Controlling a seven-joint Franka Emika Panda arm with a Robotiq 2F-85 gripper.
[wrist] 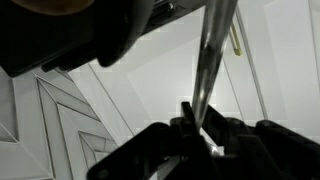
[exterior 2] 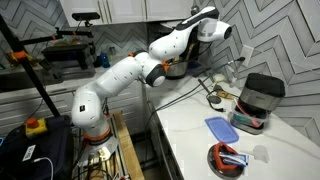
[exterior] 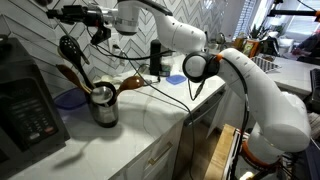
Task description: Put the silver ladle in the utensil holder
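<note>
In the wrist view the jaws are pressed together on the slim handle of the silver ladle (wrist: 211, 60), pinching it low in the picture. The handle runs up from them and is cut off at the top edge, so its bowl is out of sight. A large dark blurred shape fills the upper left corner and cannot be made out. Behind the handle are white cabinet fronts.

In an exterior view the arm (exterior: 250, 85) reaches high towards the wall, its end near the top edge. The ladle is in the jaws there.

Well below that raised end, the utensil holder (exterior: 103, 108) stands upright on the white tabletop (exterior: 145, 125). It is apart from the ladle. A black slotted spoon (exterior: 68, 47) and brown wooden spoons (exterior: 72, 74) stick out of it. A black appliance (exterior: 25, 110) beside it is cut off by the left edge.

In an exterior view from farther back the arm hides part of the holder, which is too small to read. A blue lid (exterior 2: 222, 128) lies on the tabletop nearer the camera.
</note>
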